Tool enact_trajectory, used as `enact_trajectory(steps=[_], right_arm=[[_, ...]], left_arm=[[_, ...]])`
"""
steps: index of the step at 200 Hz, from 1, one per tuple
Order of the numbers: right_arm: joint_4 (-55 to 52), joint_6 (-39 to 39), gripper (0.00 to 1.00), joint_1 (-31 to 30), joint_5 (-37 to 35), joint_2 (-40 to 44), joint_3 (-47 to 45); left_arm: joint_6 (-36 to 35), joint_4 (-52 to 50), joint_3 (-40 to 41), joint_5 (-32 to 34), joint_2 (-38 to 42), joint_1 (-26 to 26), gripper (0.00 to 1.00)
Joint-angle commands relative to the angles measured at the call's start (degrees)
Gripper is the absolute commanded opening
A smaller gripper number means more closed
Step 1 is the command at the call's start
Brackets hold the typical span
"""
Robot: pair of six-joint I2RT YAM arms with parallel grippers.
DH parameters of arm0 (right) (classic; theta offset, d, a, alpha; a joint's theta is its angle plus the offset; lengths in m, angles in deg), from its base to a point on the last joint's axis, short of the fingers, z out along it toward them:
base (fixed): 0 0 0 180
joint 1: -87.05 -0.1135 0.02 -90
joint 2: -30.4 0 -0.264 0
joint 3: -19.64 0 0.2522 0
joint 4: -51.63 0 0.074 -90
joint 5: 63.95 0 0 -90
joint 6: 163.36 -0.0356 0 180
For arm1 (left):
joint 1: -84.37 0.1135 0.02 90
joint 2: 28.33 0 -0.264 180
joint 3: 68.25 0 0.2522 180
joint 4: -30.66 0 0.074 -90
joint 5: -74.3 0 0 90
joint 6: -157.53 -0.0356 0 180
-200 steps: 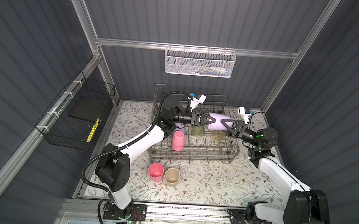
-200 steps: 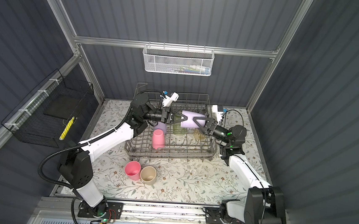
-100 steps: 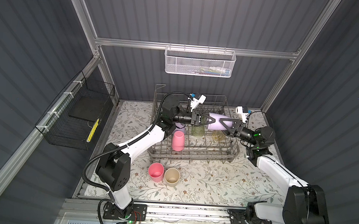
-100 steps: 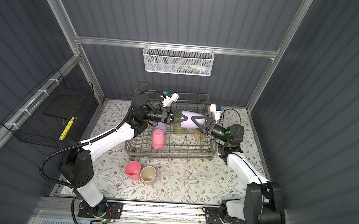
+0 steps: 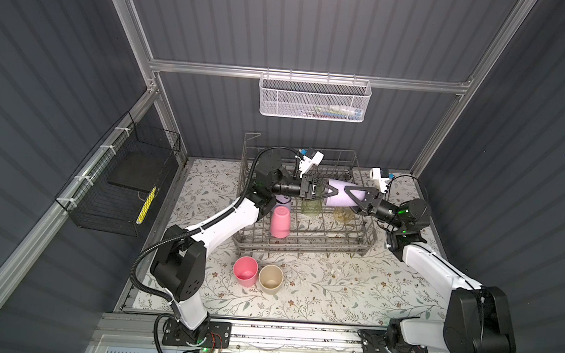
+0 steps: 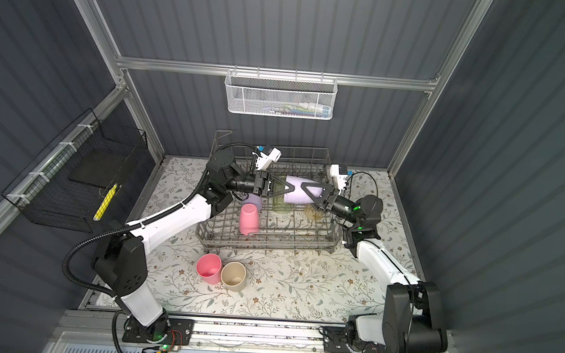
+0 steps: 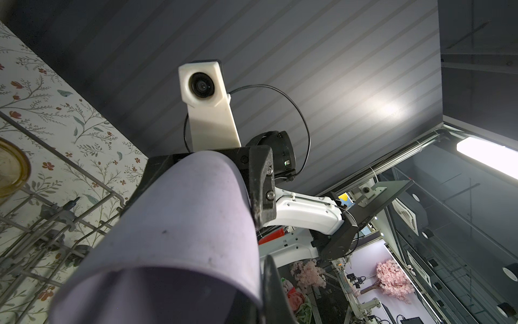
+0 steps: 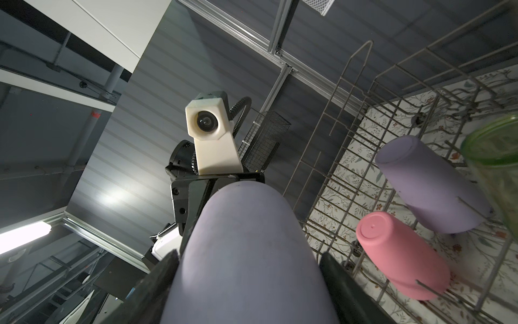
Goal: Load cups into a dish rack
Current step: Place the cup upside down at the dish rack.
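Dish rack [image 5: 303, 246] whole in top views, cropped in wrist views

A robotics lab: aluminium frame [image 5: 309, 77], grey panel walls [image 5: 303, 24].

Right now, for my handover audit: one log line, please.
handover above dish rack | left end effector shut on lilac cup | right end effector straddling it, grip unclear | pink cup, beige cup on table

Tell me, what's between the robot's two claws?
A lilac cup, lying sideways in the air above the dish rack. The left gripper pinches one end, the right gripper straddles the other, in both top views.
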Motion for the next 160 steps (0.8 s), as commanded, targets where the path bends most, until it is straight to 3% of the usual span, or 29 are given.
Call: enact_trajectory(steps=[1, 60, 119, 146, 160], right_arm=[[4.04, -0.53, 0.55, -0.45, -0.31, 0.25, 1.36], [5.91, -2.27, 0.41, 0.50, -0.55, 0.77, 0.53], [5.45, -2.68, 0.35, 4.03, 0.33, 3.20, -1.07], [-3.16, 2.52, 0.35, 5.38, 1.45, 6.18, -1.06], [-15.78, 10.83, 0.35, 5.72, 1.43, 9.18, 0.06]], left_arm=[[0.18, -0.04, 0.70, -1.21, -0.68, -0.38, 0.02], [-2.82, -3.91, 0.36, -0.35, 1.35, 0.18, 0.19], [-6.09, -8.52, 2.18, 0.96, 4.94, 4.48, 0.23], [-8.49, -12.19, 3.02, 1.20, 7.31, 7.12, 0.24], [-12.01, -16.77, 2.63, 1.86, 8.72, 7.75, 0.24]])
